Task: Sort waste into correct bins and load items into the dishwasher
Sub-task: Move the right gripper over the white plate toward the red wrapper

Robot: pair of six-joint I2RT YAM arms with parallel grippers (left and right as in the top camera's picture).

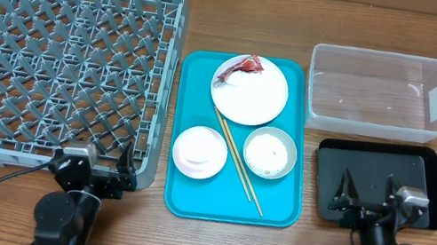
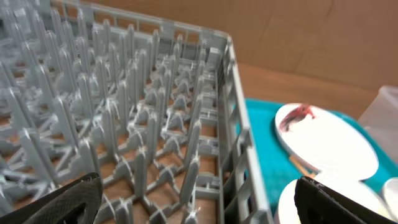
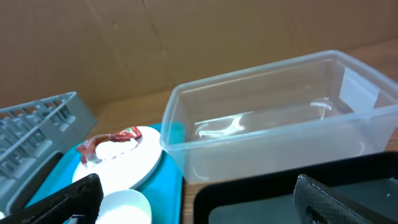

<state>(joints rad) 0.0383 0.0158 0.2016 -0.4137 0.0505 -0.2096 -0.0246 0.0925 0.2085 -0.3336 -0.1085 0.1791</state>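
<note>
The grey dish rack fills the left. On the teal tray lie a white plate with the red-and-silver wrapper, a grey bowl holding rice, a whitish bowl with a small white cup in it, and chopsticks. The clear tub and black tray stand at the right. My left gripper is open and empty over the rack's near right corner. My right gripper is open and empty over the black tray's near edge.
The left wrist view shows the rack's pegs, its right wall and the plate beyond. The right wrist view shows the clear tub, the black tray and the plate. Cardboard walls stand behind the wooden table.
</note>
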